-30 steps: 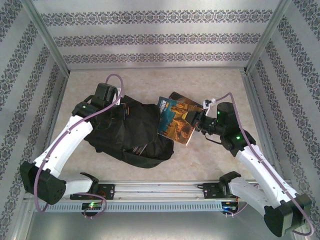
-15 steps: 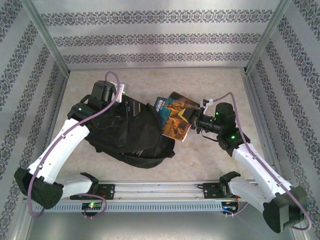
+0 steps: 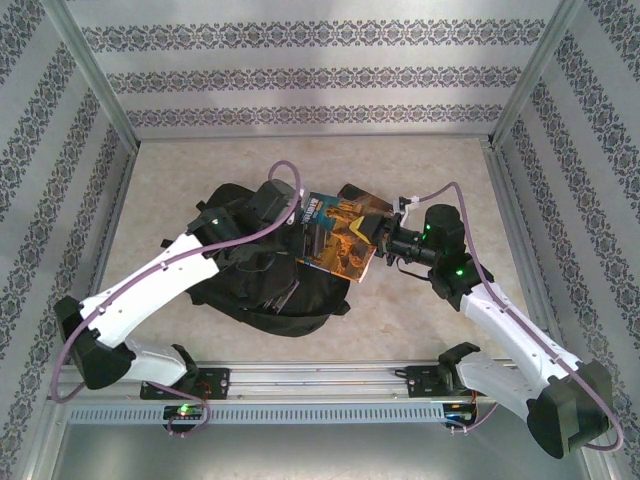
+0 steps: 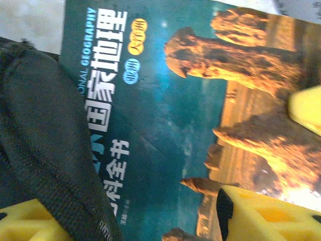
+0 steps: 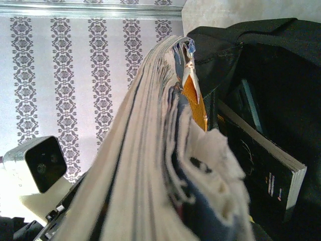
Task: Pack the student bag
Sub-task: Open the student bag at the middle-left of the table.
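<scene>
On the beige table [image 3: 420,160] lies the big black soft cloth student bag [image 3: 250,300]. The right gripper [image 3: 384,238] is pinched tight on a thin picture book with a blue-green and orange cover [image 3: 345,250] — the book's left edge sits at the bag's open mouth. The left gripper [image 3: 312,240] hangs over the cover, yellow fingers [image 4: 261,216] spread wide, holding nothing. A black book [image 5: 261,160] is inside the bag.

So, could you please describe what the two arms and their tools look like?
The left arm and right arm both have white links, black joints, small green lights and a looping mauve cable each. The left tool has yellow fingers.
</scene>
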Action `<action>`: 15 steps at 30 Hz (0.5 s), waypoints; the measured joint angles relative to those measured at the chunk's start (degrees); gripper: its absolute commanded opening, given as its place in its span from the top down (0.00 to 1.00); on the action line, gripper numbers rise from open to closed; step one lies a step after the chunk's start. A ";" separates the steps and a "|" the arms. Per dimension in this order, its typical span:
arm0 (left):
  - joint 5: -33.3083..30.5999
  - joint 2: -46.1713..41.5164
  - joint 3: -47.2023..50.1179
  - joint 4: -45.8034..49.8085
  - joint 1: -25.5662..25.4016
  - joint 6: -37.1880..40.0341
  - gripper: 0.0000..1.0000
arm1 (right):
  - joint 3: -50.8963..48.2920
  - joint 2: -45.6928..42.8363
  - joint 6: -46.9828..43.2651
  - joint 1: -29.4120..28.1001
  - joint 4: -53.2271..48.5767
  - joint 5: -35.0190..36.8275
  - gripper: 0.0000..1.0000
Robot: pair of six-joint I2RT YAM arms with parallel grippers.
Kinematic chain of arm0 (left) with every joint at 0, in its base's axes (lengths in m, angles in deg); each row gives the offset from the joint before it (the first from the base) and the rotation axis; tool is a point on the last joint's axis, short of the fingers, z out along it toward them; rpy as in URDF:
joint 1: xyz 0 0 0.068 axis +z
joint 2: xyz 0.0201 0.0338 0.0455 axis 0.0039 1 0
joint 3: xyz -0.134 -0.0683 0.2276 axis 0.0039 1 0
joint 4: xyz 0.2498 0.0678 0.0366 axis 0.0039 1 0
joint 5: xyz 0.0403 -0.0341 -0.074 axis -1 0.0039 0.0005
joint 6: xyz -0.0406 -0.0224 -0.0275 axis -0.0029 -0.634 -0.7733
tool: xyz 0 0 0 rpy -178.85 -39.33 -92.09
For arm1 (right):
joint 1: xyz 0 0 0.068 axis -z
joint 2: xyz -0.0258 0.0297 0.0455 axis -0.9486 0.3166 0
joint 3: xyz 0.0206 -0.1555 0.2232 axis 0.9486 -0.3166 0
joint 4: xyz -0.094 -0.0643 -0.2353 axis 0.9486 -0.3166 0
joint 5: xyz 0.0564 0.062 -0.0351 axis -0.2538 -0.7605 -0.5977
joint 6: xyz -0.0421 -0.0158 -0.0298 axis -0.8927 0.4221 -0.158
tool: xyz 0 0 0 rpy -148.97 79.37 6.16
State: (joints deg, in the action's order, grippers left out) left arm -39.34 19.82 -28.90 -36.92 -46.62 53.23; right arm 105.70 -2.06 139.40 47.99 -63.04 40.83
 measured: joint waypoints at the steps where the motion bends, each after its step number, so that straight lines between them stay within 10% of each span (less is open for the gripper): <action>1: -1.38 0.31 -0.26 0.68 -0.31 -0.59 0.41 | -0.04 0.00 0.00 -0.13 0.15 0.07 1.00; 8: -7.74 -1.29 -0.04 4.15 -0.57 -0.70 0.97 | -0.61 0.00 -0.11 -0.63 0.79 0.66 1.00; 15: -6.99 -10.88 5.60 2.16 6.88 6.62 1.00 | -0.87 -2.14 -5.05 -0.70 -3.89 0.90 1.00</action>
State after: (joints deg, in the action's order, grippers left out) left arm -46.33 8.93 -23.30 -34.76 -39.74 59.85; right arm 104.83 -4.20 134.35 47.29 -66.93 41.73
